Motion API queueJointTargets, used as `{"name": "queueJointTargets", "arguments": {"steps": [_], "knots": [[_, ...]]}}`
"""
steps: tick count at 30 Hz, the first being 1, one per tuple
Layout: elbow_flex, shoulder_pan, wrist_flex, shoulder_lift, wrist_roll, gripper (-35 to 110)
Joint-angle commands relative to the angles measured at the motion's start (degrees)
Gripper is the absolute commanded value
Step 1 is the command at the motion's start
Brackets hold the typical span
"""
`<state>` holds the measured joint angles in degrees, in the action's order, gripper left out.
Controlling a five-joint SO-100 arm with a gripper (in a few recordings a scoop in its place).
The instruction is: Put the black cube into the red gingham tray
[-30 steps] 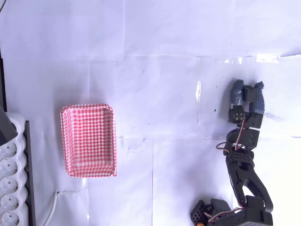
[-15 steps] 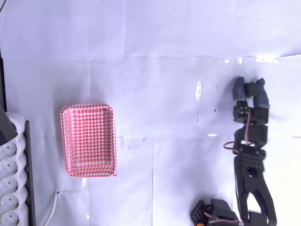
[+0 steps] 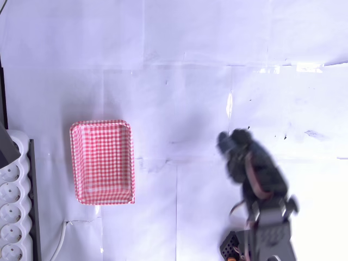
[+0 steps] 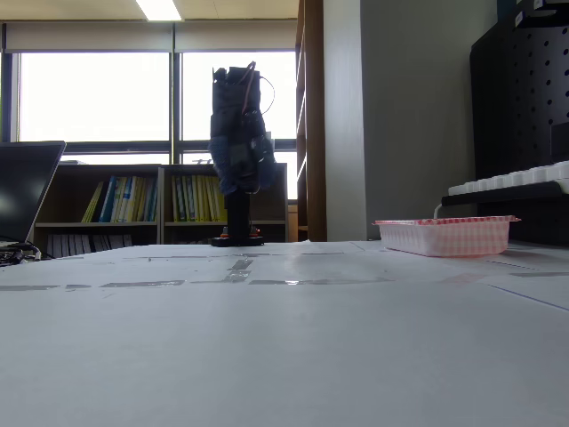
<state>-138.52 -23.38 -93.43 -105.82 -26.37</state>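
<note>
The red gingham tray (image 3: pixel 102 162) lies empty at the left in the overhead view, and it sits at the right in the fixed view (image 4: pixel 444 236). My gripper (image 3: pixel 231 140) is a dark motion blur right of the table's middle, well apart from the tray. In the fixed view the gripper (image 4: pixel 240 182) hangs high above the table with its bluish fingers pointing down. The black cube cannot be told apart from the dark blurred fingers, and it does not lie on the table where the gripper stood before.
A white power strip (image 3: pixel 12 217) and its cable lie left of the tray at the table's edge. The arm's base (image 3: pixel 261 244) stands at the bottom right. White paper covers the table between gripper and tray. A laptop (image 4: pixel 27 191) stands at the fixed view's left.
The gripper, which held a black block between its blue fingers at the right, has swung left and down in the overhead view toward the middle. That earlier spot is now bare.
</note>
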Motion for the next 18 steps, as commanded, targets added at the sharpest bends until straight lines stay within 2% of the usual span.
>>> {"name": "queueJointTargets", "arguments": {"steps": [1, 8, 11, 18], "knots": [[-19.60, -13.10, -6.06, 0.26, -3.78, 0], [-22.41, -28.21, 1.76, -11.07, -0.97, 0], [-22.41, -31.20, 5.80, -16.61, 2.20, 0], [-22.41, -34.89, 22.41, -27.51, 9.84, 1]]}}
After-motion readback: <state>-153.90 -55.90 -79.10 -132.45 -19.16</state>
